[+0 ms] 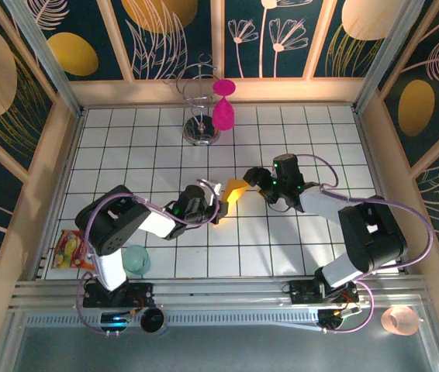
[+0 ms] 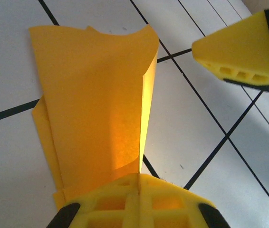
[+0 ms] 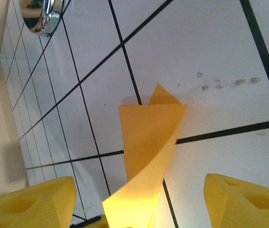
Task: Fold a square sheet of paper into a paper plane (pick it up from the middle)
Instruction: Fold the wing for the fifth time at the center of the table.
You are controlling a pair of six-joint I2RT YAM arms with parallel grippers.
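My left gripper [image 2: 139, 179] has its two yellow fingers pressed tight together. They pinch one end of the sheet of paper [image 2: 96, 95] right at the line where they meet. My right gripper [image 3: 139, 183] has its jaws wide apart. The other end of the paper stands in the gap between them, and I cannot see it touch either side. In the left wrist view, one of the right gripper's fingers [image 2: 239, 50] sits off to the side, apart from the paper.

From the top view, both grippers meet near the middle of the white tiled table [image 1: 126, 155], with bare tiles all around them. The pink goblet [image 1: 223, 115] is by a wire stand [image 1: 202, 133] with a shiny foot at the far side, well apart. A snack packet [image 1: 70, 249] and a green cup [image 1: 136, 260] sit near the left arm's base, by the front-left edge.

The paper is orange-yellow and plain. It stands up between the two grippers, folded over in layers, and its top edge curls. Light glows through the thin part.
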